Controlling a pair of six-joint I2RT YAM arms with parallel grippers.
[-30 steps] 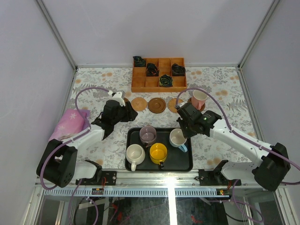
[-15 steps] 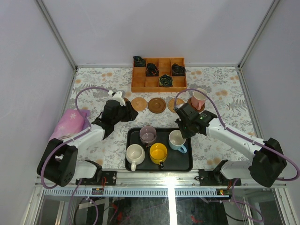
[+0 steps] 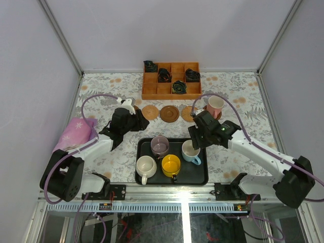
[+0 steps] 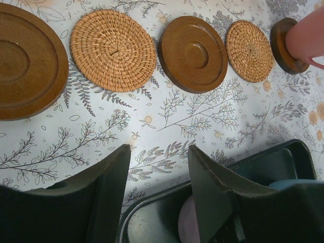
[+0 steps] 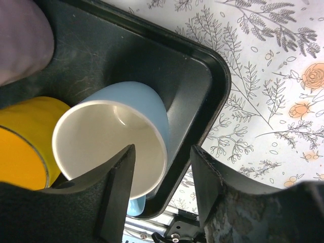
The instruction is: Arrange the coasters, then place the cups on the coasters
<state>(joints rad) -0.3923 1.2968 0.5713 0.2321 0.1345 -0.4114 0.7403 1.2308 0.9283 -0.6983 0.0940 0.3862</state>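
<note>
left claw (image 4: 159,157): open, empty, above floral-patterned counter (image 4: 167,121) | right claw (image 5: 163,149): jaws apart astride rim of light blue ceramic cup (image 5: 109,134), not clamped | that cup standing in black rectangular tray (image 5: 202,76) | pink ceramic cup (image 4: 309,33) on dark brown round wooden coaster (image 4: 281,48)

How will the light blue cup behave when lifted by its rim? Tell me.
The light blue cup looks glazed and rigid: probably slippery in a rim pinch. Held by one wall, it may hang tilted. Pushed, it would likely bump the yellow cup beside it.
</note>
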